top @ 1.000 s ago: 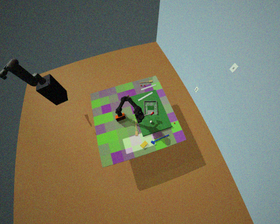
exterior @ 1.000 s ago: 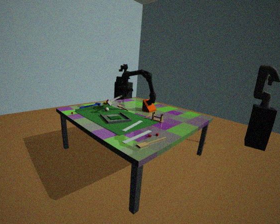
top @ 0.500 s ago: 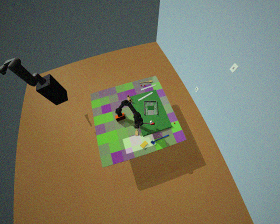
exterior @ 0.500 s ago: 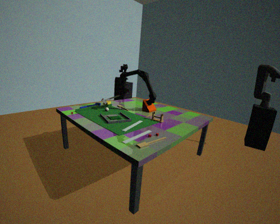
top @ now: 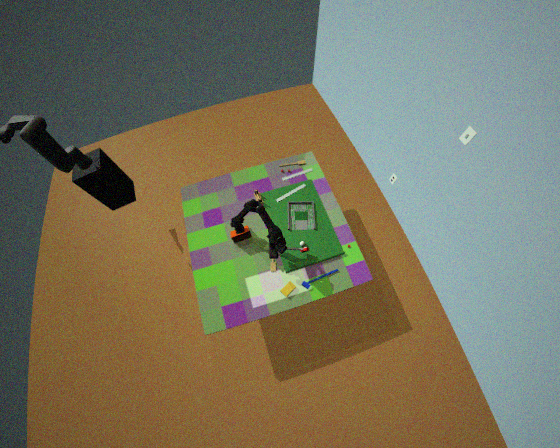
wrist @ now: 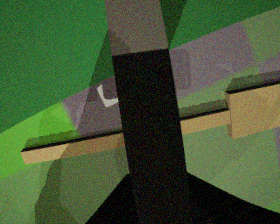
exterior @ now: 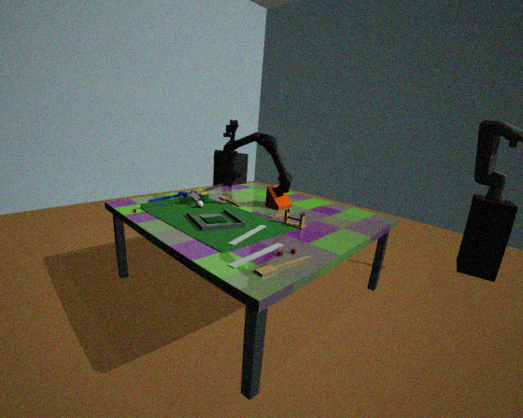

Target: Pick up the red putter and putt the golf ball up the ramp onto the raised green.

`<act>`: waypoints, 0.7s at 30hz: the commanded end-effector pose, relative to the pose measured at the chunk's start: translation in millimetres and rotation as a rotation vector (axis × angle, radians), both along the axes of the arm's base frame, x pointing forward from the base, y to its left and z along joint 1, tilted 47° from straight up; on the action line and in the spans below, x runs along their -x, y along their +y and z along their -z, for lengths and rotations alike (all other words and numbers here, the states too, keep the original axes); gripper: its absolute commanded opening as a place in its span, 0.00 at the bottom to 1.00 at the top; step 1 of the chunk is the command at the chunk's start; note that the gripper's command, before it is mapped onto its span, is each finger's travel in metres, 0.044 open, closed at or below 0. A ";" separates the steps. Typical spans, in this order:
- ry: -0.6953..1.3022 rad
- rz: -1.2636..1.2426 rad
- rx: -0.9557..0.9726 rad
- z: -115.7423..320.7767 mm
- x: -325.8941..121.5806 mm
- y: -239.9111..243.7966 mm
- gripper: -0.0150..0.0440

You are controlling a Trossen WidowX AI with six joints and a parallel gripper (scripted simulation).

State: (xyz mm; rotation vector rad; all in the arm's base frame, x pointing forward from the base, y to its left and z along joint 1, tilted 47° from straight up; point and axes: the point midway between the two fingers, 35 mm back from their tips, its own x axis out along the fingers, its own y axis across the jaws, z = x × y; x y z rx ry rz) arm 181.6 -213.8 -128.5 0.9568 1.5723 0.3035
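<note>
My gripper (top: 285, 248) is shut on the red putter, low near the mat's lower left part in the top view. The putter's shaft reaches right from the fingers to its red head (top: 305, 249); in the exterior view the head (exterior: 194, 196) looks greyish. The white golf ball (top: 302, 243) (exterior: 200, 204) is on the green mat, right beside the head, on the side toward the raised green (top: 301, 215) (exterior: 214, 218). Whether head and ball touch, I cannot tell. The raised green has a grey border. The wrist view shows neither head nor ball.
A wooden mallet-like stick (top: 273, 265) (wrist: 206, 122) lies below the arm. A blue club (top: 323, 278) (exterior: 165, 198) and a yellow block (top: 288, 289) lie off the mat's edge. White strips (top: 291, 193) (exterior: 247, 235), red cubes and a small wooden frame (exterior: 294, 219) are beyond the green.
</note>
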 end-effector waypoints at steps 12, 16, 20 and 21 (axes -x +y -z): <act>-0.008 0.011 0.002 14.9 -3.2 14.3 0.25; -0.008 0.011 0.002 19.2 -3.6 19.0 0.25; -0.004 0.002 0.004 18.8 -2.5 18.3 0.25; -0.004 0.002 0.004 18.8 -2.5 18.3 0.25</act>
